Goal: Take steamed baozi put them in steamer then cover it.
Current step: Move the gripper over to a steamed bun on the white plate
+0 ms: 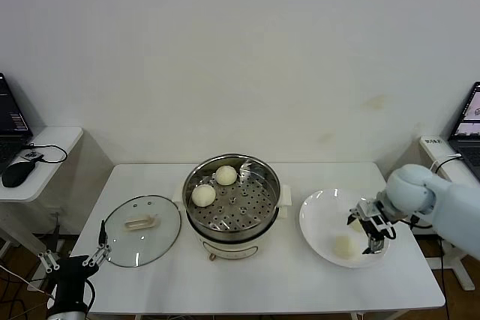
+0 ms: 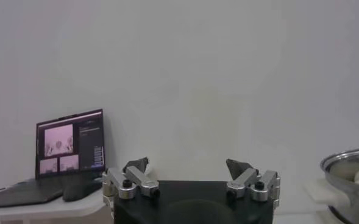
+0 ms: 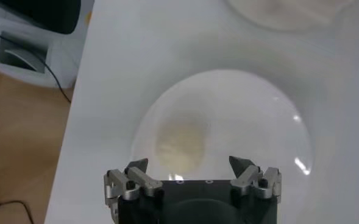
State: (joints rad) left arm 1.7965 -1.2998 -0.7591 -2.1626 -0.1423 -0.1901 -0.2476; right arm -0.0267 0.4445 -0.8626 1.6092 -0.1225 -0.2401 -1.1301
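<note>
The steel steamer (image 1: 247, 211) stands mid-table with two baozi (image 1: 226, 175) (image 1: 203, 195) on its perforated tray. The glass cover (image 1: 161, 237) lies flat on the table to its left. A white plate (image 1: 319, 215) at the right holds one baozi (image 1: 344, 246). A second cream patch beside the gripper is mostly hidden. My right gripper (image 1: 371, 231) hovers over the plate, open and empty. In the right wrist view its jaws (image 3: 189, 165) stand wide apart just short of the baozi (image 3: 180, 143). My left gripper (image 1: 73, 258) is parked high off the table's front left corner, open (image 2: 191, 167).
A side desk with a mouse (image 1: 15, 174) and laptop stands left of the table. Another laptop (image 1: 469, 121) stands at the right. The left wrist view shows a laptop (image 2: 69, 149) and the steamer's rim (image 2: 350, 159) far off.
</note>
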